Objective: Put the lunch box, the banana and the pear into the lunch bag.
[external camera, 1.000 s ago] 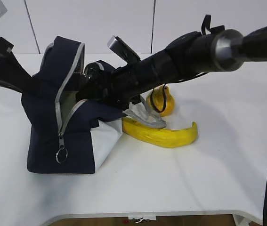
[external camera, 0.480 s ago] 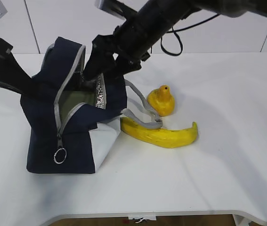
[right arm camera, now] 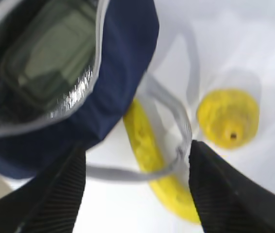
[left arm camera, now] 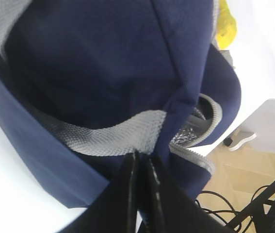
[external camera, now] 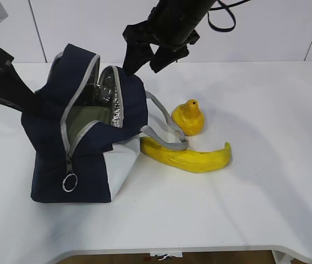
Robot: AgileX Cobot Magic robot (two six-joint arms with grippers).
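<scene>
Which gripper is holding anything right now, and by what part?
The left gripper is shut on the navy fabric of the lunch bag's left side. The right gripper is open above the bag, holding nothing.

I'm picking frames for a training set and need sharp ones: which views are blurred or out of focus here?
Exterior view: sharp, evenly lit, soft shadows under the long curved yellow banana and squat yellow-orange pear. Right wrist view: smeared throughout, edges of the navy-blue fabric lunch bag soft, open right gripper fingers dark. Left wrist view: bag weave crisp, floor background soft.
</scene>
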